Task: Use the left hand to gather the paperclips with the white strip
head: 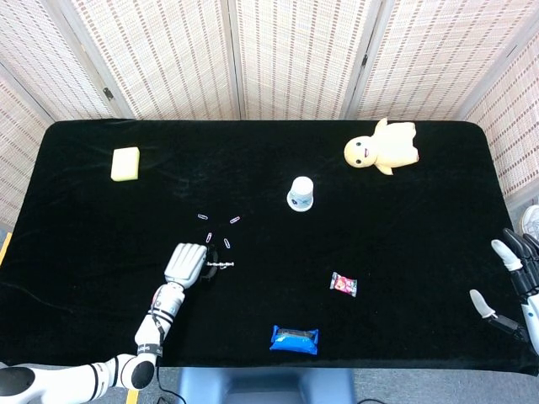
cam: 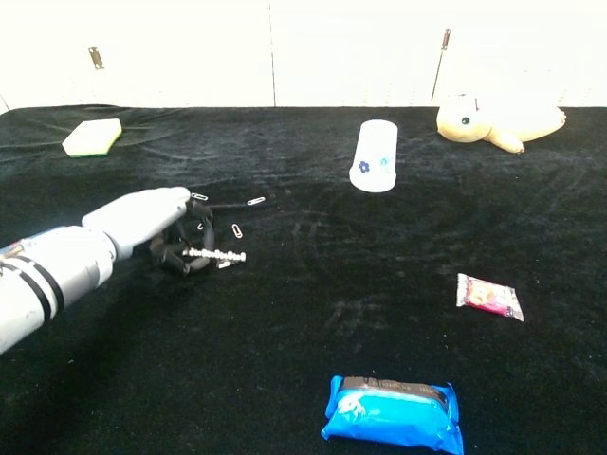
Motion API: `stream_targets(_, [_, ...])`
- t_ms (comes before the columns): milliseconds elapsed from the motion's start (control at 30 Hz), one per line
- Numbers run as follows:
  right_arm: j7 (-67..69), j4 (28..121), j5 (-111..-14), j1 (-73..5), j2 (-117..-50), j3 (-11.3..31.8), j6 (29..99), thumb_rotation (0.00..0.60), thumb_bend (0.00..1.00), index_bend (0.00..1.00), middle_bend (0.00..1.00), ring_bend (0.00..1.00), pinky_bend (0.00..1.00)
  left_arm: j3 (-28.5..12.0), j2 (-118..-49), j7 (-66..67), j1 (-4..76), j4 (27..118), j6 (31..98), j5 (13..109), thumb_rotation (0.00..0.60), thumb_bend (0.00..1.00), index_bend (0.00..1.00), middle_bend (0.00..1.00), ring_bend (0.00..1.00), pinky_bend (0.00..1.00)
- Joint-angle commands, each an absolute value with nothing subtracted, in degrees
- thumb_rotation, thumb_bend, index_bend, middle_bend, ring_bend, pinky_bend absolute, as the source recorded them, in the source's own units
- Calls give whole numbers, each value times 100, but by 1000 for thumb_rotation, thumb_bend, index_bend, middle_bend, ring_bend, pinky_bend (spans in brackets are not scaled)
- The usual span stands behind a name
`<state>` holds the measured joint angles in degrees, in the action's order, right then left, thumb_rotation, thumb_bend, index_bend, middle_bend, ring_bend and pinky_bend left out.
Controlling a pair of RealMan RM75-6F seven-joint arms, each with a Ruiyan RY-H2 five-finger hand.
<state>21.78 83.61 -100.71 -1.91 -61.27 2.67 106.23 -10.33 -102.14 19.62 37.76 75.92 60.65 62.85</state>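
Left hand [cam: 152, 223] rests low on the black desk [head: 404, 185], its dark fingers curled around the near end of the white strip [cam: 214, 255], which points out to the right along the cloth. One paperclip [cam: 227, 264] lies touching the strip's underside; whether it clings there cannot be told. More paperclips [cam: 245, 214] lie loose just beyond the hand, scattered close together. In the head view the same hand [head: 185, 266] sits with the strip [head: 221, 265] poking from it, the loose clips [head: 217, 225] just above.

At the desk's right edge the right hand [head: 515, 286] hangs spread, holding nothing.

Elsewhere: a yellow sponge [head: 125, 163] at the far left, a white cup [cam: 375, 156] standing upside down near the middle, a yellow plush toy [head: 381, 146] at the far right, a small pink candy [cam: 488, 296], and a blue snack packet [cam: 393, 412] at the near edge.
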Motion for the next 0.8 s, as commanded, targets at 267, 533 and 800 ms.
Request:
stream_targets(267, [2081,8399,-10015,-215,-6155,306,10530,600,357,13,0,0,0,-1586,-9812,1552,3950,7446,5815,6061,600,568,877,1000,1000,1000])
stream_targets(533, [1977,8465,-9963,-259,-6164,335,10406,600,357,13,0,0,0,-1640,-9854,1230,4101,6885,5306,5813,600,568,877,1000,1000,1000])
stream_targets(800, [1986,8486,-9960,-282,-6147,328,10329,600,357,13,0,0,0,-1560,-10063,1041,4191,6409,5091,5821,600,568,877,1000,1000,1000])
